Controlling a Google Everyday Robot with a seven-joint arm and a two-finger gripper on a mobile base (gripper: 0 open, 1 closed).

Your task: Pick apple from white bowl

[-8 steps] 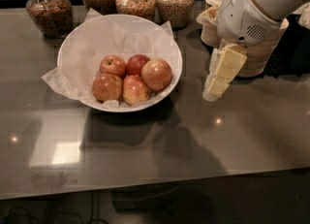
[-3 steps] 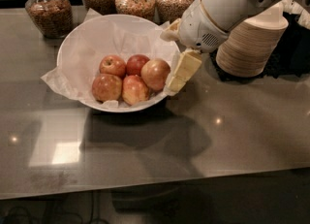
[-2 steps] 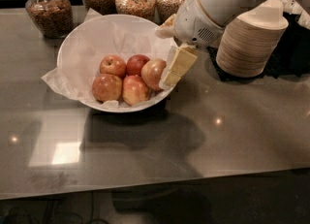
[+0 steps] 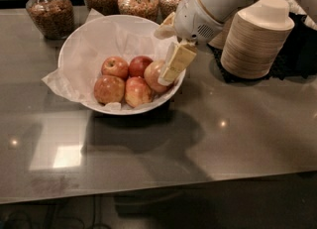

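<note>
Cream end effector [image 4: 166, 78], open, at round orange-red apple [image 4: 151, 76] in glossy paper-lined white bowl [image 4: 153, 106], smooth desk [image 4: 223, 148]

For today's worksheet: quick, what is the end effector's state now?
End effector: at the apple in the white bowl; open.

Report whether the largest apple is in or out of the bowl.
In: the large orange-red apple rests inside the wide white bowl, pincer at its right side.
</note>
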